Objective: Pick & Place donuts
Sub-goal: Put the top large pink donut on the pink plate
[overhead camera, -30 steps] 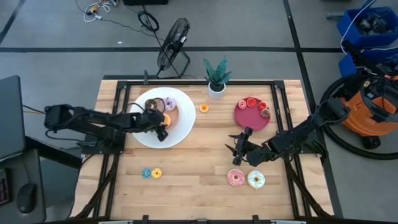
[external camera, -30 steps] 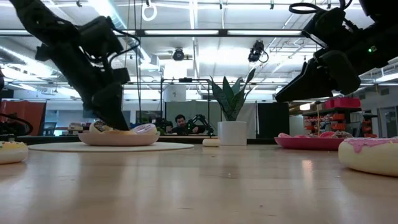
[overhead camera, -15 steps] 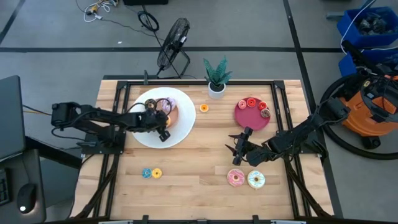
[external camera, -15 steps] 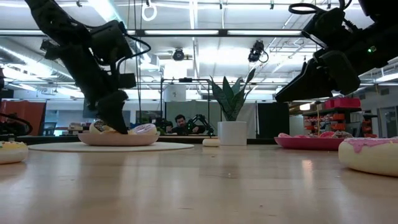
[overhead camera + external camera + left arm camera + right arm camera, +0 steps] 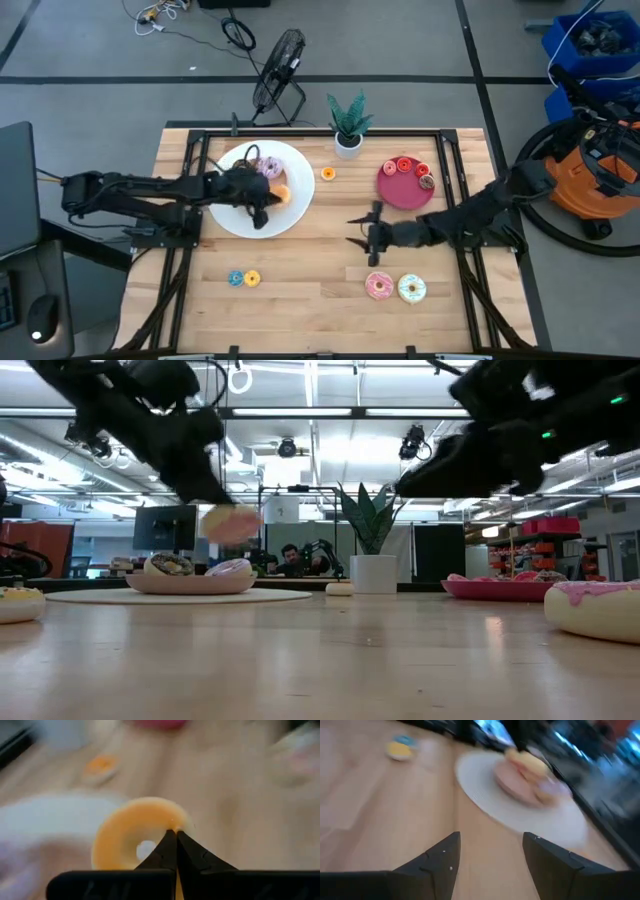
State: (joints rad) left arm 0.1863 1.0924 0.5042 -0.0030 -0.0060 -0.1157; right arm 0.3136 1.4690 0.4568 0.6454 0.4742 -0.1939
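Pinching an orange donut (image 5: 134, 836) by one thin edge of its ring, the left end effector (image 5: 262, 197) is clenched tight and holds it in the air over the white plate (image 5: 300, 208), as the low view shows the donut (image 5: 230, 522) hanging clear above the plate's rim. That narrow bite is the main worry: the tips meet on only a small part of the ring, so a quick swing could make the donut pivot or slip free and drop back among the frosted donuts (image 5: 270, 168) piled on the plate, or roll off across the surface (image 5: 310, 290). The right end effector (image 5: 365, 232) hovers over the middle of the surface with its fingers spread and nothing between them, well apart from the plate but lying roughly between it and the magenta dish (image 5: 392, 192). If the left arm carries its load that way, the two arms could cross paths and knock each other. Below the right arm, a pink donut (image 5: 379, 286) and a white donut (image 5: 412, 289) lie side by side near the front edge, and a low descent could bump one while reaching for the other. The small blue and yellow rings (image 5: 243, 278) near the front left look too tiny for a sure grasp.
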